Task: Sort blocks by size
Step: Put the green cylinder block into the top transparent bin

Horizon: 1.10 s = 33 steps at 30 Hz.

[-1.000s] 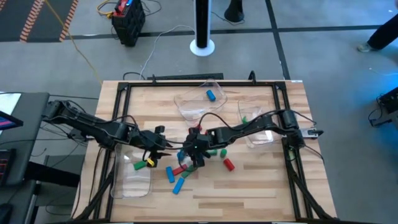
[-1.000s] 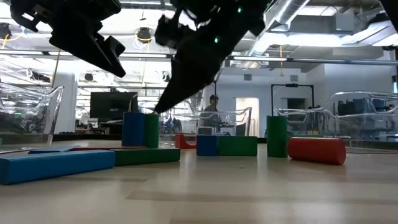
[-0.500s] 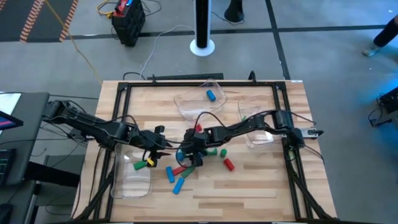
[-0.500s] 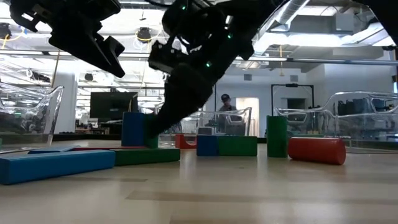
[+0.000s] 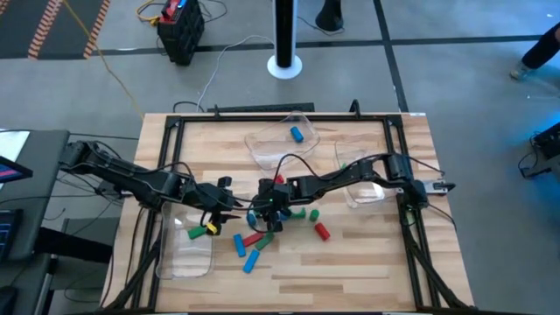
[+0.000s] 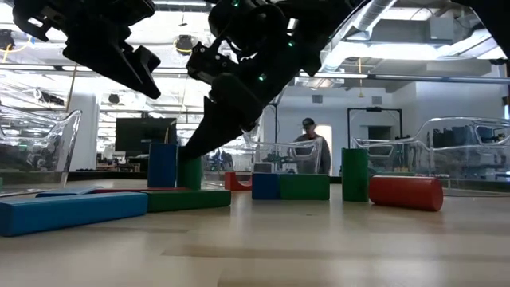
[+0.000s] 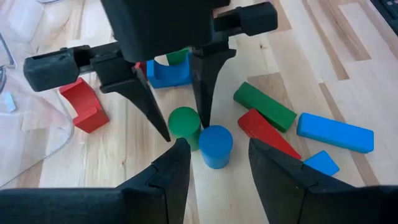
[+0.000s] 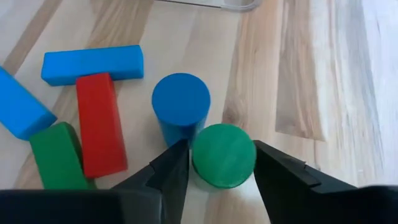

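High view, centre frame: my right gripper (image 5: 267,213) and arm cover the block cluster under them, so the green cylinder (image 8: 224,155) can't be seen there. In the right wrist view my fingers (image 8: 171,169) hide its lower sides; contact can't be told. Blue bar (image 8: 22,113) is cut at the left edge and green bar (image 8: 57,158) partly behind my finger. In the low view, upper left, my left gripper (image 6: 131,68) is cropped by the top edge. Person (image 6: 309,150) mid-frame too small for detail. Clear trays (image 6: 466,151) at the right: contents unreadable.
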Each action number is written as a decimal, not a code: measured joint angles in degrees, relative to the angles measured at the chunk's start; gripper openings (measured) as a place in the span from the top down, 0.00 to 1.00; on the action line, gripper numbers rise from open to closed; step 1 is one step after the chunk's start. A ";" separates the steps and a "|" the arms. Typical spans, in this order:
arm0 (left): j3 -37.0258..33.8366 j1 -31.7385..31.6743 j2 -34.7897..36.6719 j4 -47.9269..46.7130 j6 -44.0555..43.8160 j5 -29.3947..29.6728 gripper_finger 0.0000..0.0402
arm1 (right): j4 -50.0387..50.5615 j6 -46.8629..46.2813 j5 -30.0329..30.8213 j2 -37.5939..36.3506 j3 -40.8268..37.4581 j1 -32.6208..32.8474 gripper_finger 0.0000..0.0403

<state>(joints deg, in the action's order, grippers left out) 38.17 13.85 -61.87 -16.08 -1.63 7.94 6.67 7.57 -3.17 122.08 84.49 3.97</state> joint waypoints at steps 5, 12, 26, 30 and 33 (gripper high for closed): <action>0.00 0.00 0.00 0.04 -0.02 0.00 0.61 | 0.14 -0.25 -0.03 0.00 0.00 0.10 0.60; 0.00 0.00 0.00 0.81 0.09 0.00 0.61 | 1.08 -2.45 -0.06 -1.15 -0.04 0.27 0.59; 0.00 -0.02 0.02 10.36 6.04 0.51 0.61 | 10.65 -2.64 6.52 -15.52 -0.07 4.21 0.59; 0.00 -0.02 0.04 14.21 7.74 1.38 0.61 | 12.89 -2.63 10.63 -21.04 -0.07 6.00 0.60; -0.02 -0.02 0.04 18.14 9.06 2.17 0.61 | 13.69 -2.62 13.36 -24.73 -0.07 7.51 0.60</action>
<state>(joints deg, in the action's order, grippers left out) 38.15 13.82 -61.82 2.06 7.43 10.12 20.36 4.95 10.18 97.35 84.42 11.48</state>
